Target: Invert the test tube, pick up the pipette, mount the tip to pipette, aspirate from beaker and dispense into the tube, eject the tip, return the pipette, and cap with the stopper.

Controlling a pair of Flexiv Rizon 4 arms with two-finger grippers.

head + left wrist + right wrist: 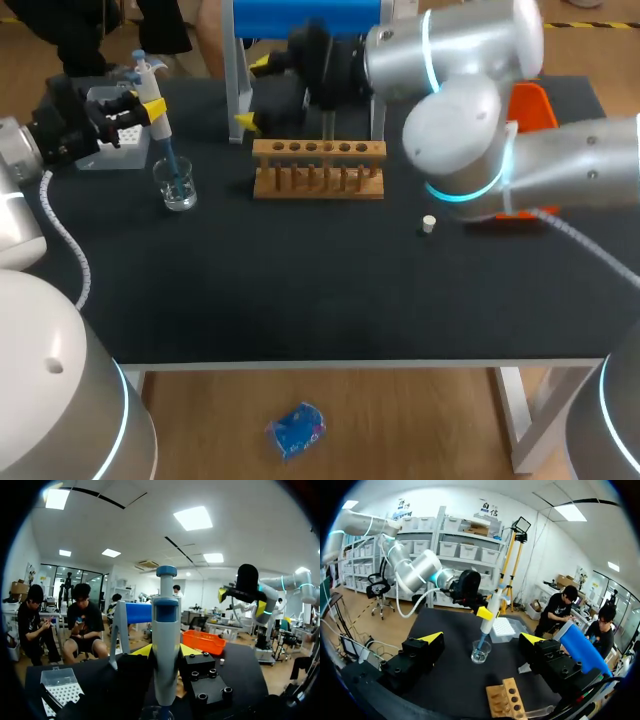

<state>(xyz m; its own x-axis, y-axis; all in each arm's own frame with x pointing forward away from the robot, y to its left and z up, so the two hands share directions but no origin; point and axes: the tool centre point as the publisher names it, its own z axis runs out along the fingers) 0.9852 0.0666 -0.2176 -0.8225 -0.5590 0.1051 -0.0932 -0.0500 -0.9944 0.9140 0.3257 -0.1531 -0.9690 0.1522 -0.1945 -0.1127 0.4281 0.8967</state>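
Observation:
My left gripper (150, 108) is shut on the white-and-blue pipette (152, 95), held upright over the small glass beaker (177, 186), with its blue tip (171, 160) reaching down into the beaker. In the left wrist view the pipette (166, 645) stands between the yellow fingertips (142, 650). My right gripper (254, 92) hangs open behind the wooden rack (318, 168), nothing between its fingers. In the right wrist view the beaker (481, 655) and pipette (490, 612) lie ahead of the open right gripper (482, 639). A thin clear tube (328, 128) stands in the rack. The white stopper (429, 223) lies right of the rack.
A clear tip box (115, 145) sits at the far left behind the beaker. The blue-topped pipette stand (305, 20) rises behind the rack. An orange tray (530, 105) is at the back right, partly hidden by my right arm.

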